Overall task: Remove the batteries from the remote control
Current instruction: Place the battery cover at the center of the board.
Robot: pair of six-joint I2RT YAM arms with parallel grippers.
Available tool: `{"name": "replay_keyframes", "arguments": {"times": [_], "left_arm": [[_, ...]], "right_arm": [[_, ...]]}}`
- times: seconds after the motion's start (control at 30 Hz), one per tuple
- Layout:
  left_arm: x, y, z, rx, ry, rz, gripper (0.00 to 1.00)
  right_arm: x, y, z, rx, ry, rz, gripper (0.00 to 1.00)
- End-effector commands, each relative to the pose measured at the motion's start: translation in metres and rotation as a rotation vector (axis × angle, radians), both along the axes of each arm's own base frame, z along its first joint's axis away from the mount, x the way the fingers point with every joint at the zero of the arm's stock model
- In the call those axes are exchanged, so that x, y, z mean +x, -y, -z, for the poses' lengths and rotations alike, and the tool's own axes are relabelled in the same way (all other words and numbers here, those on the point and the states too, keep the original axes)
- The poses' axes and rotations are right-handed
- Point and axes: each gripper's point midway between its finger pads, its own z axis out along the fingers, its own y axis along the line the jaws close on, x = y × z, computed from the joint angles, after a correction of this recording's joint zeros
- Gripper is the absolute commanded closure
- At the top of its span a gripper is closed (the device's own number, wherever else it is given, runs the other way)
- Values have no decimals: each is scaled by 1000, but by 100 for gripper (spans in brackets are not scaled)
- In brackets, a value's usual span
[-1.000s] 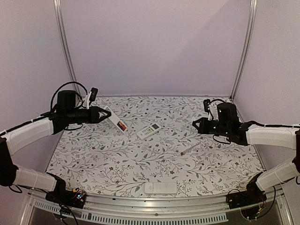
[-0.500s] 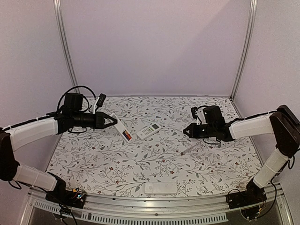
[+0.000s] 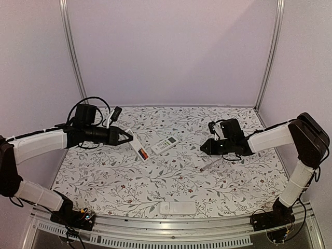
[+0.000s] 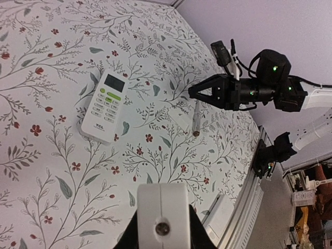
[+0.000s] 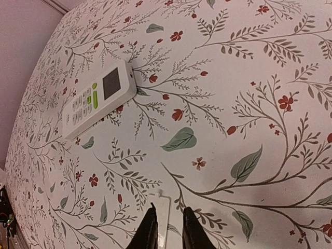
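Observation:
My left gripper point(image 3: 128, 137) is shut on a white remote control point(image 3: 136, 147) and holds it above the table, slanting down to the right. Red-orange batteries point(image 3: 142, 153) show in its open compartment. In the left wrist view only the remote's white end point(image 4: 161, 207) shows between the dark fingers point(image 4: 133, 236). My right gripper point(image 3: 203, 147) hovers low over the table right of centre, jaws narrowly open and empty. In its wrist view the fingertips point(image 5: 150, 228) are over a thin clear flat piece point(image 5: 165, 207) lying on the table.
A second white remote point(image 3: 164, 144) with green buttons lies face up at mid-table; it also shows in both wrist views point(image 4: 106, 106) point(image 5: 98, 98). A thin white stick point(image 3: 209, 165) lies below the right gripper. A white flat cover point(image 3: 178, 208) rests near the front edge.
My left gripper has carried the remote right and a little down toward the centre. My right gripper has swung left toward mid-table and dropped closer to the surface.

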Motion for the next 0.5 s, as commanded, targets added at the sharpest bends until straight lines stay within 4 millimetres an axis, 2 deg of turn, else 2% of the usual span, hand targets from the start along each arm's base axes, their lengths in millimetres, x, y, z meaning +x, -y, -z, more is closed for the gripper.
{"name": "replay_keyframes", "arguments": {"times": [0.0,0.23,0.37,0.47], "left_arm": [[-1,10,-4,-12,7,42,100],[-10,30,22,7,-82,104,100],[-13,37,36,17,-129,122,100],[-17,42,48,24,-173,139,100]], "right_arm": [[-1,-5,-12,6,22,-37,82],[-25,0,-38,-7,48,-42,63],[-41,8,-39,-22,18,-15,52],[-58,6,-37,-35,-12,-30,47]]}}
